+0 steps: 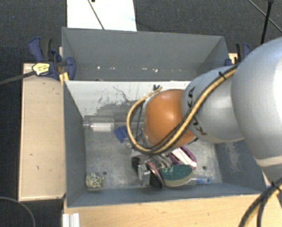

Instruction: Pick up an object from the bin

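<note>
My gripper [143,167] is low in the front middle of the bin, under the orange wrist cover, with its dark metal body just above the floor. Right beside it on the right lies a small green shoe with a pale sole edge. A pink and white striped thing [184,156] lies just behind that shoe, partly under the arm. A small blue thing [120,134] lies on the floor to the gripper's back left.
A clear plastic tube [99,125] lies near the left wall. A speckled yellowish lump [94,180] sits in the front left corner. A thin blue pen-like thing [202,179] lies by the front wall on the right. The arm covers the bin's right half.
</note>
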`<state>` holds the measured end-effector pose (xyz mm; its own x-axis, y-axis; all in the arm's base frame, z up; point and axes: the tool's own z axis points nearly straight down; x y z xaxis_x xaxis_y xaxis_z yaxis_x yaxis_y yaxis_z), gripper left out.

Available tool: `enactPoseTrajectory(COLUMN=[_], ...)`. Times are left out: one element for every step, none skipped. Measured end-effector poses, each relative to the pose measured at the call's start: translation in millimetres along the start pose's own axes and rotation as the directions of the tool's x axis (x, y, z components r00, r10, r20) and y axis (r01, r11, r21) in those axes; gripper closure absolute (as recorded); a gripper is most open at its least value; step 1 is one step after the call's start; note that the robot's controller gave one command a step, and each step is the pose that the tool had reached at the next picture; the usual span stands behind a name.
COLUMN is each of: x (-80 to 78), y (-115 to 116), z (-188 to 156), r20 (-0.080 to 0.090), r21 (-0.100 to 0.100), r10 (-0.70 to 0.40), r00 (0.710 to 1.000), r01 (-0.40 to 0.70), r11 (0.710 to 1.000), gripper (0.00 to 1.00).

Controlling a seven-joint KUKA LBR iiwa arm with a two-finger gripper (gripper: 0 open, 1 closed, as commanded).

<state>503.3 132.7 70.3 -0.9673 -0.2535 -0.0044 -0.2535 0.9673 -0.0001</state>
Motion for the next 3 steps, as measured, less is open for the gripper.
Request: enactPoseTrajectory(x=[22.4, 22.6, 14.4], y=[-58, -55, -45], z=[0, 1, -137], r20=[-0.006, -0.007, 0.005], r21=[-0.001, -0.004, 0.001], r10=[-0.214, -0.209, -0.244], r00=[0.977, 0.978, 0.97], r01=[0.214, 0.209, 0.244], r11=[0.977, 0.978, 0.97], gripper=[0.0, 1.0, 1.0])
